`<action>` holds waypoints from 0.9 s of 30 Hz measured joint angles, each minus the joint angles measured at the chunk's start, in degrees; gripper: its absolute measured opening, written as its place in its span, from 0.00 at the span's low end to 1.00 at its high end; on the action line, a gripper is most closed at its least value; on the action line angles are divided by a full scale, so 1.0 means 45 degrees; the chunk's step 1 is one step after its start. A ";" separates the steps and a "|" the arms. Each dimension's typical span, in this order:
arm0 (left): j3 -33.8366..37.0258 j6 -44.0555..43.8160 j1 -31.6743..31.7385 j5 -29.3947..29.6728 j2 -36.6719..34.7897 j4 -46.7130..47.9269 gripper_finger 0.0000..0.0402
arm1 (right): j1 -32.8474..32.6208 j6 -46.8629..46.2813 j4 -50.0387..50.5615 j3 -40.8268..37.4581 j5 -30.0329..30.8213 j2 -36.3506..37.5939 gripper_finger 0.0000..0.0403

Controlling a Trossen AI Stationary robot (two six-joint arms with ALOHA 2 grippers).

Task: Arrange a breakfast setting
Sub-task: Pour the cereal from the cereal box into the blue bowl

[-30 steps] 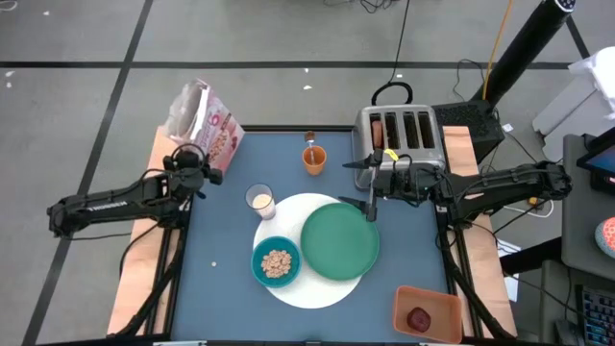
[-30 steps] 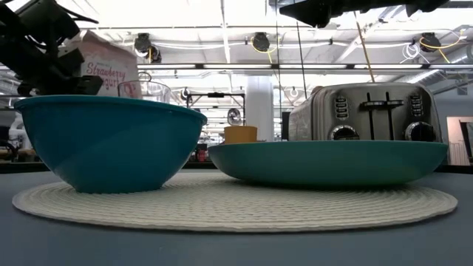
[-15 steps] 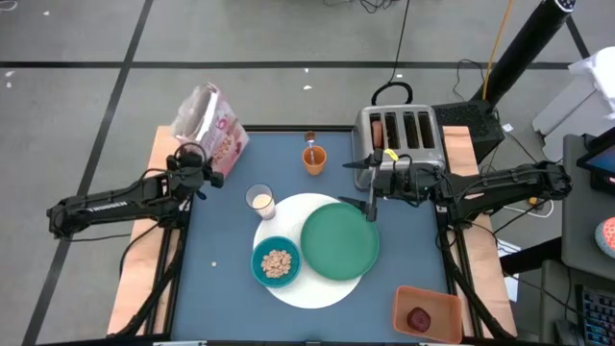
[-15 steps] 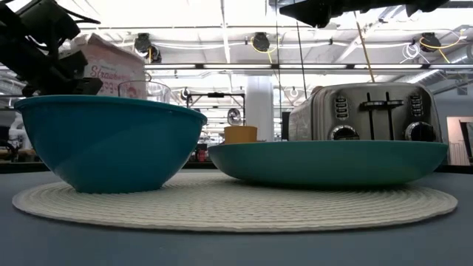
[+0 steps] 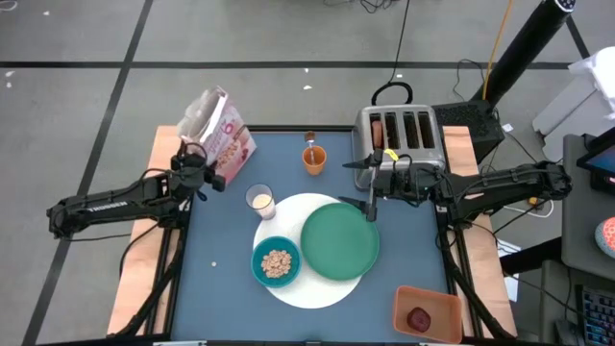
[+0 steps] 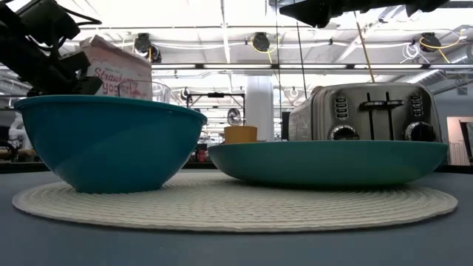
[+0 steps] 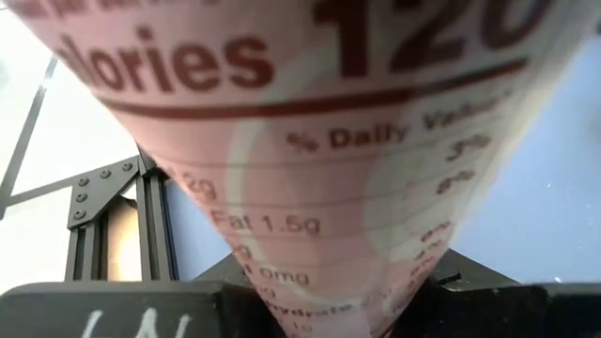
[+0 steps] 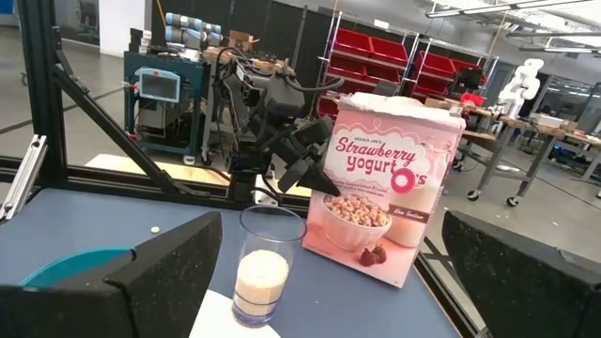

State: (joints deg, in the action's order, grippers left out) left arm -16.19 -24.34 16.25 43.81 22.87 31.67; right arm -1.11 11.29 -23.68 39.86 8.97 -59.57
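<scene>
Cereal box (image 5: 219, 136) upright, slightly tilted, gripped by left hand (image 5: 199, 173)

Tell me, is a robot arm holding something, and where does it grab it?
Yes. The left tool is shut on the pink cereal box, pinching its side edge. The right tool is open and holds nothing.

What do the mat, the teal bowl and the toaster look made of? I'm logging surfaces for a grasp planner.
Mat: woven cord or fibre, matte off-white; coiled ribs show. Teal bowl: probably plastic or glazed ceramic, smooth with a soft sheen. Toaster: brushed metal casing, shiny, with dark knobs and levers.
</scene>
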 joint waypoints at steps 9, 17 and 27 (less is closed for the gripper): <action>0.0001 -0.0008 0.0004 0.0029 0.0000 -0.0041 0.30 | -0.0004 0.0015 -0.0005 0.0000 0.0000 0.0000 0.98; 0.0001 -0.0267 0.0005 0.0402 0.0000 -0.0027 0.30 | -0.0004 0.0015 -0.0005 0.0000 0.0000 0.0000 0.98; 0.0001 0.0352 0.0004 0.0673 0.0000 -0.0041 0.30 | -0.0003 0.0017 -0.0005 0.0000 0.0000 0.0000 0.98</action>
State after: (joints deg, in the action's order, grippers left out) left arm -16.19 -22.75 16.27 46.84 22.87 31.48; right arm -1.12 11.37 -23.70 39.86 8.97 -59.57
